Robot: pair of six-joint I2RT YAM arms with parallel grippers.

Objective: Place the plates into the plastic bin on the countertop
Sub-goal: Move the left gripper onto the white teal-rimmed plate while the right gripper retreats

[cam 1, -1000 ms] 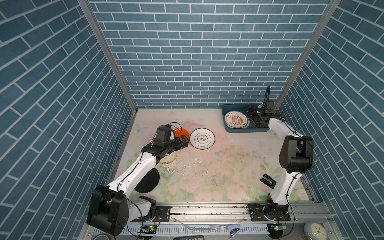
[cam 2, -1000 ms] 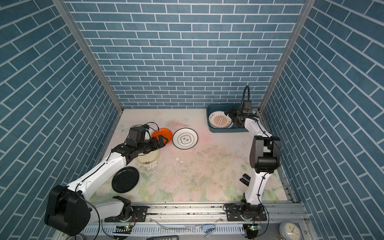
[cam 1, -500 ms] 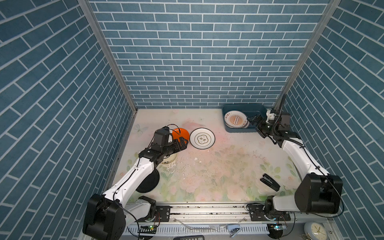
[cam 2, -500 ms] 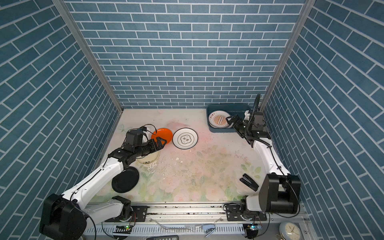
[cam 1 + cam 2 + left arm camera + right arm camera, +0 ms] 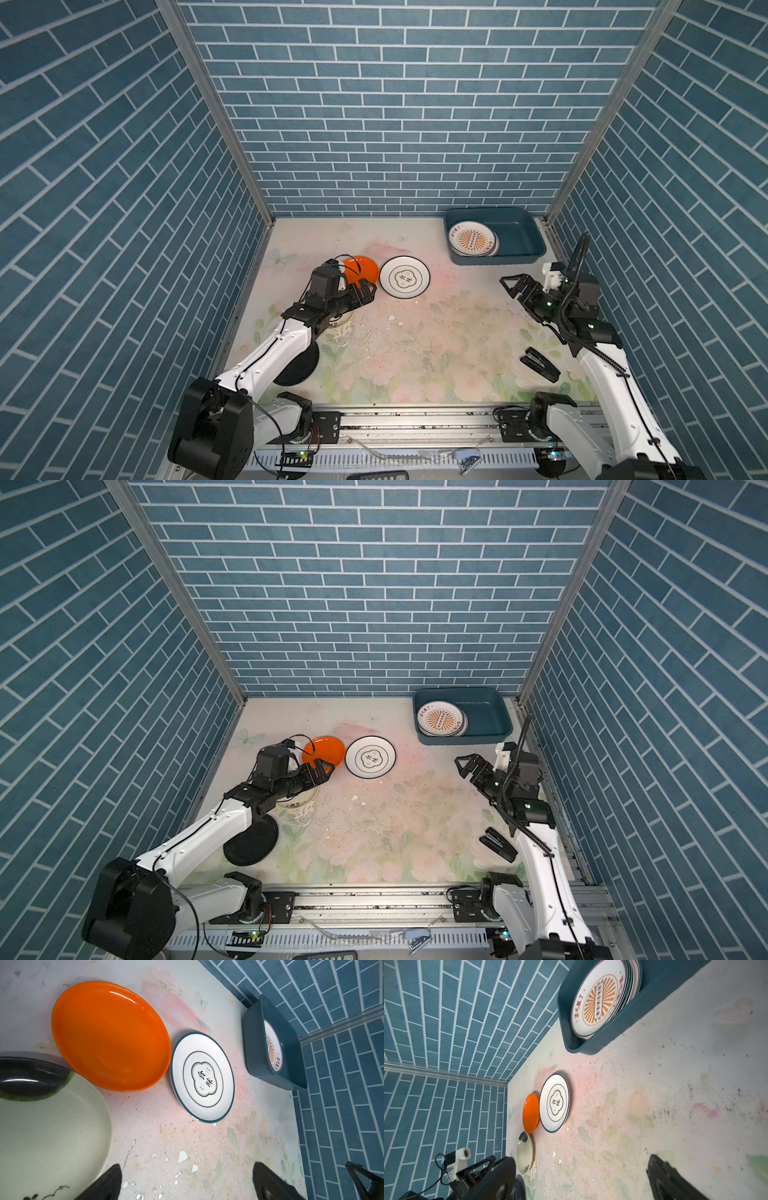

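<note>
Top views: plastic bin (image 5: 498, 259) lengthwise along back wall; left gripper (image 5: 369, 290), right gripper (image 5: 513, 283) wide apart, empty.

My two top views hang high above the near edge, looking down over the whole tabletop (image 5: 449, 332) alike; both wrist cameras sit low and close, sharing the lettered plate (image 5: 202, 1078) and bin (image 5: 255, 1043).

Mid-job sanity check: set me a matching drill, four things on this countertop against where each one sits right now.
Things: 1 orange plate; 2 sunburst plate; 3 black plate; 4 stapler.
Places: A beside the right arm; B on top inside the plastic bin; C partly under the left arm; D next to the teal-rimmed plate.
Pairs: 1-D; 2-B; 3-C; 4-A.
</note>
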